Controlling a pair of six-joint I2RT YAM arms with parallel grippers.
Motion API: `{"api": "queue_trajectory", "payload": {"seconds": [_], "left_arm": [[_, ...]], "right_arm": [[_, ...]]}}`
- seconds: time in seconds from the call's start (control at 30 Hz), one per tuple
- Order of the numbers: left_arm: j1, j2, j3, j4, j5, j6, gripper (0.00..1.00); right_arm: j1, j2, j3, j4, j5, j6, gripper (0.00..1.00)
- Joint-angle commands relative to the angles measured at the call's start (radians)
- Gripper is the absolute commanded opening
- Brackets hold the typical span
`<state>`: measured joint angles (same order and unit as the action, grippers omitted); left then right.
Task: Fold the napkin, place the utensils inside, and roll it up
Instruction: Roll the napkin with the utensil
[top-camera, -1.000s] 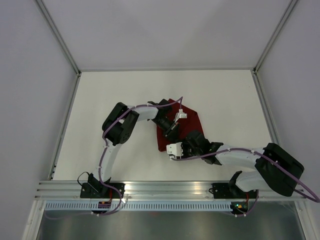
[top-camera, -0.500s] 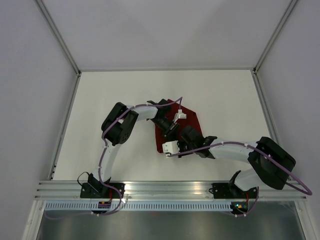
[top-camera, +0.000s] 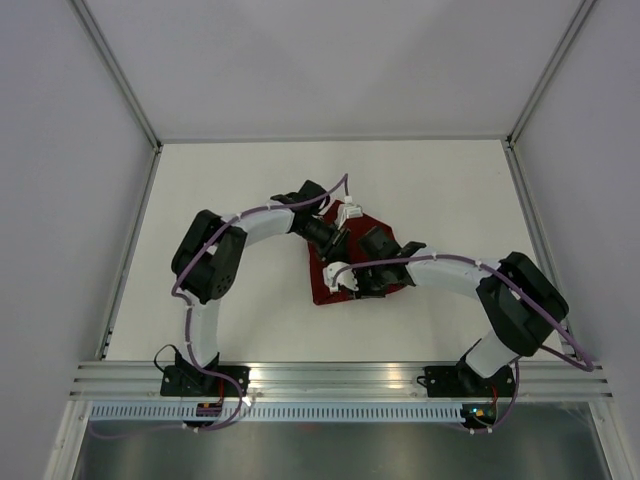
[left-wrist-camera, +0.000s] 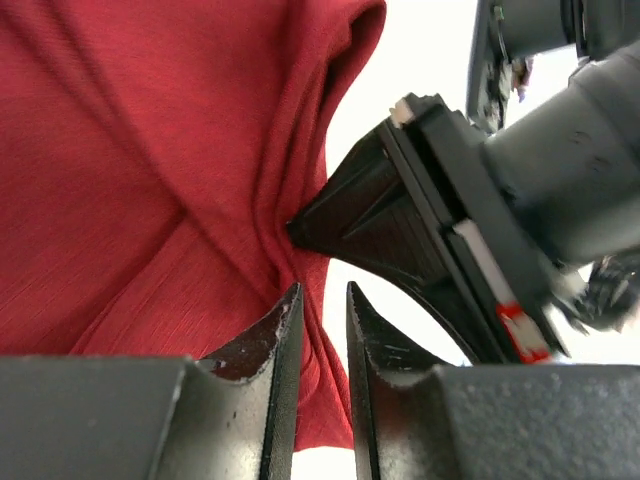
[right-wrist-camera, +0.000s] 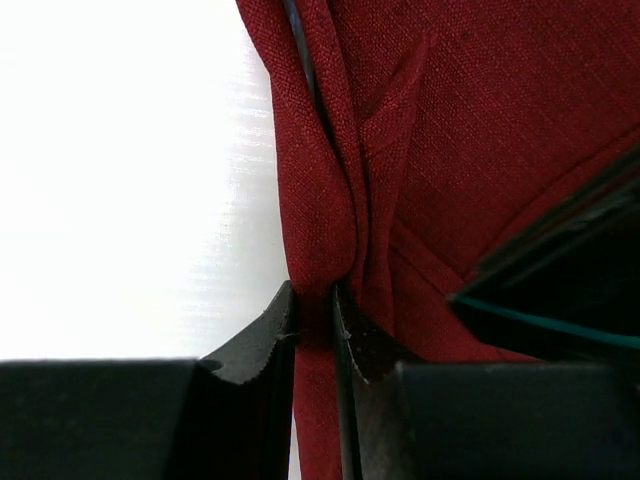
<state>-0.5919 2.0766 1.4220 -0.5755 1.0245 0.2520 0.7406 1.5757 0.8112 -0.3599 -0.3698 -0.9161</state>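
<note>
The right fingers (right-wrist-camera: 270, 335) are clenched on a bunched fold along the edge of the napkin (right-wrist-camera: 450, 130). The left fingers (left-wrist-camera: 280, 325) are slightly open and empty above the same cloth, just beside them. The crumpled napkin lies mid-worktop (top-camera: 450, 190), under both wrists.

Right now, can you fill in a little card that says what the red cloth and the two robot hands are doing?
napkin: dark red, bunched into creases, lying on the white table
left end effector: slightly open and empty, raised above the napkin
right end effector: pinching a gathered fold at the napkin's edge
the two end effectors: close together at the napkin
rolling: not yet done
</note>
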Motion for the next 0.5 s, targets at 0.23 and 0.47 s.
{"api": "queue_trajectory", "payload": {"seconds": [0.23, 0.47], "left_arm": [[0.138, -0.468, -0.4, 0.664, -0.413, -0.378, 0.24], [0.113, -0.781, -0.635, 0.874, -0.78, -0.427, 0.26]], "right_arm": [[-0.145, 0.259, 0.235, -0.411, -0.296, -0.096, 0.16], [-0.202, 0.434, 0.391, -0.606, -0.368, -0.177, 0.15]]}}
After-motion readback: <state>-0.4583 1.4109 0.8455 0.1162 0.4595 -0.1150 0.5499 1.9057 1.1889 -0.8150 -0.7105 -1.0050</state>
